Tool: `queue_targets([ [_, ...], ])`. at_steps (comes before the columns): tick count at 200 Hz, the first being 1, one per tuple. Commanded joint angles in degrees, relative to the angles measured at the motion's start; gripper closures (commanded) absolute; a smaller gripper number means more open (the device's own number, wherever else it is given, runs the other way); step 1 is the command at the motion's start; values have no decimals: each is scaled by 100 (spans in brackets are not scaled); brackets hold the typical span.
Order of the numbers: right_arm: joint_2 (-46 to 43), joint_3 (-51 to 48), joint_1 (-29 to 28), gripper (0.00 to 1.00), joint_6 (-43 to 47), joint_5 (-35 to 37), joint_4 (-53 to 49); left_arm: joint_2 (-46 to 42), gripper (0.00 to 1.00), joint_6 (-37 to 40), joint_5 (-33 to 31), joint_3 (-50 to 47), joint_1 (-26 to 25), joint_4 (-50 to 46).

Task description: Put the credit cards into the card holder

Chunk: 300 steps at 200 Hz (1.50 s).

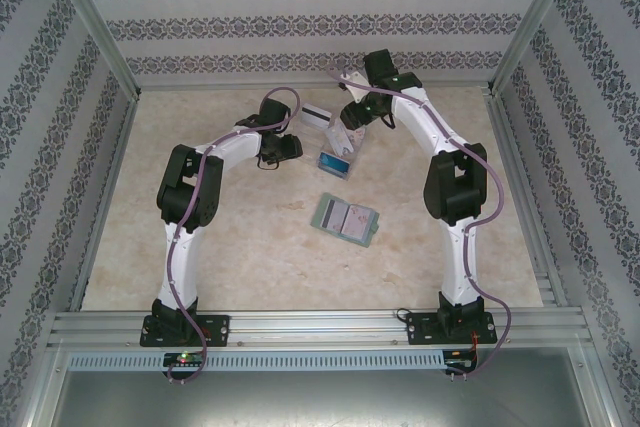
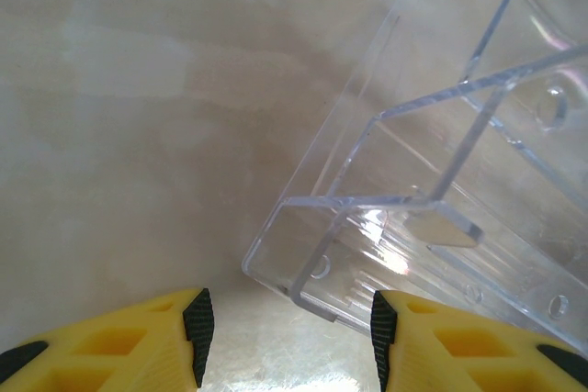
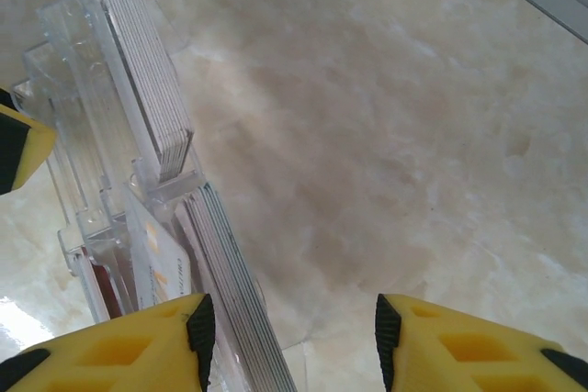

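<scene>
The card holder (image 1: 346,220) lies unfolded mid-table, grey-green with pale inner pockets and a pale pink patterned card on it. A white-grey card with a black stripe (image 1: 317,114) stands on edge at the back. A blue card (image 1: 335,160) stands at the near end of the clear tray (image 1: 343,140). My left gripper (image 1: 283,150) is just left of the tray, open and empty (image 2: 287,330), with the tray's corner (image 2: 303,273) ahead of it. My right gripper (image 1: 350,117) hangs over the tray's far end, open (image 3: 287,337), beside stacked cards (image 3: 147,89) standing on edge in the tray.
The clear tray (image 3: 83,227) has several compartments. Metal frame posts and patterned walls enclose the table on three sides. The yellow tip of the left finger (image 3: 18,146) shows beyond the tray in the right wrist view. Bare marble surface lies right of the tray.
</scene>
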State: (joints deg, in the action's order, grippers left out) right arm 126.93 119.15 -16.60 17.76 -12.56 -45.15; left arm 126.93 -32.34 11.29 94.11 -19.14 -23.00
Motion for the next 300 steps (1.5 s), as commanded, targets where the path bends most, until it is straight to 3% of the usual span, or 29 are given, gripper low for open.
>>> queue_targets([
  [1, -317, -234, 32, 47, -34, -294, 97, 255, 49, 83, 110, -215, -71, -305],
  [38, -716, -544, -36, 45, -207, -519, 130, 244, 49, 96, 128, -196, -69, -319],
  [83, -1315, -1658, -14, 45, -1114, -1655, 738, -9, 48, 39, 255, -372, -71, -129],
  [106, -1357, -2096, 15, 45, -1493, -1809, 1076, -301, 48, 26, 363, -556, -75, 19],
  [161, -1273, -2537, 78, 45, -2037, -1396, 1550, -792, 48, -184, 926, -821, -168, 708],
  [300, -1024, -2576, -396, 44, -2262, -131, 1611, -672, 47, -563, 733, -525, -355, 1265],
])
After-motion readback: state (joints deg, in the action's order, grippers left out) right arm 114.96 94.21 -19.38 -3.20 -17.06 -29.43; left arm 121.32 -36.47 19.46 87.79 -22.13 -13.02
